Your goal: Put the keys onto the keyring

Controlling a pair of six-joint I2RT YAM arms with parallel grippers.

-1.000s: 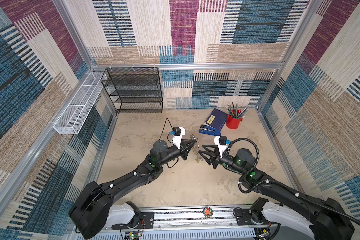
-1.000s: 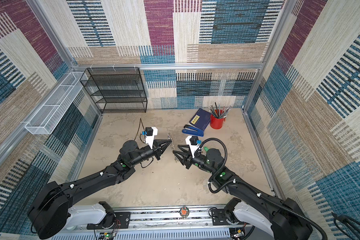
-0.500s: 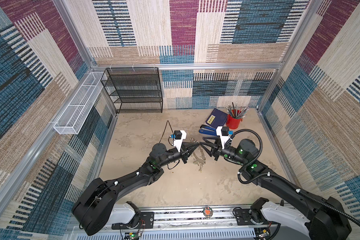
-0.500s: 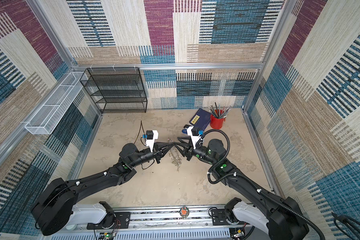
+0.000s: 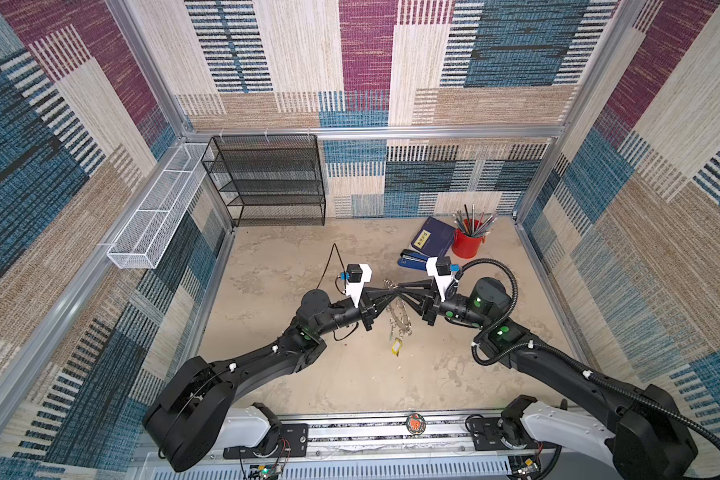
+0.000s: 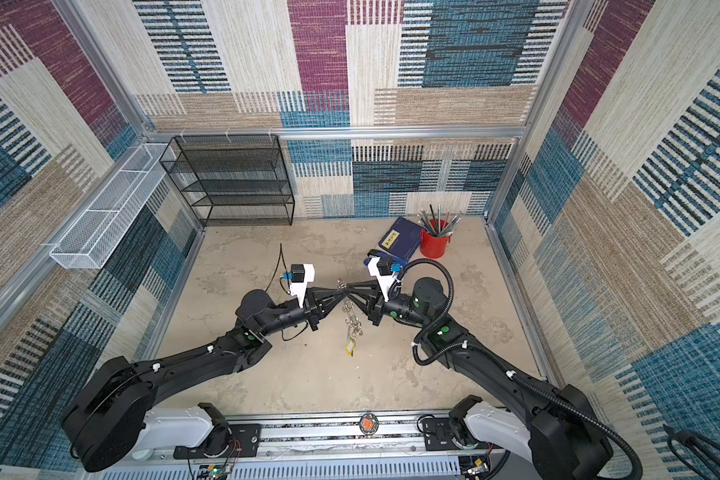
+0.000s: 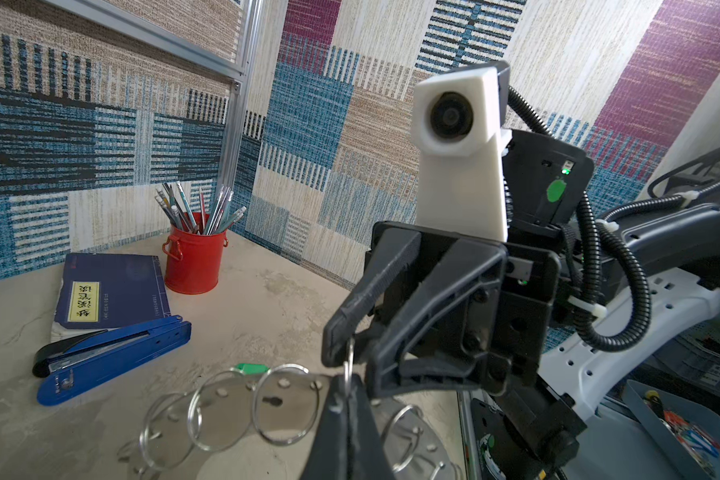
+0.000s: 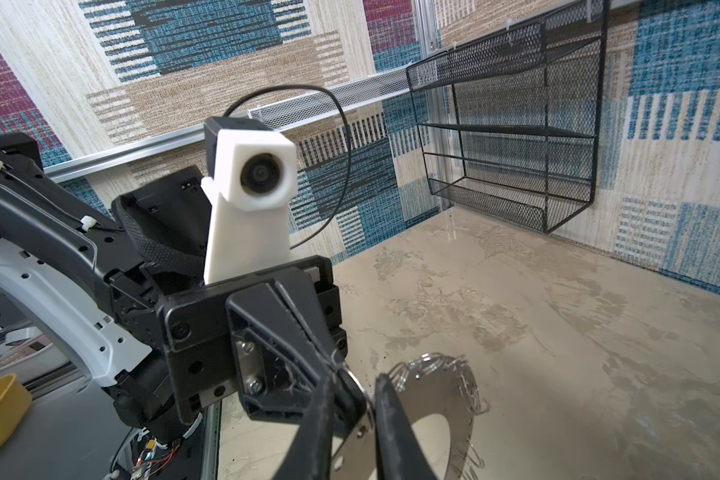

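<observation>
Patchwork woven panels in blue, beige and maroon wall a mottled beige tabletop (image 5: 391, 386). At its back I see a black wire-mesh shelf rack (image 5: 275, 178); to the right stand a dark blue book (image 5: 433, 239), a red tin of pencils (image 5: 466, 247) and a blue stapler (image 5: 410, 259). Both black arms meet tip to tip over mid-table.

Left gripper (image 7: 346, 392): jaws fully closed on a small silver split ring, with the flat grey metal keyring disc (image 7: 292, 415) hanging below it.

Right gripper (image 7: 355, 356): jaws a narrow gap apart, one on either side of that same ring (image 7: 350, 365). I cannot tell whether they pinch it.

Keys: a yellow-tagged key (image 5: 397, 347) shows below the dangling rings in both top views. A green tag (image 7: 250, 368) peeks past the disc's far edge in the left wrist view.
</observation>
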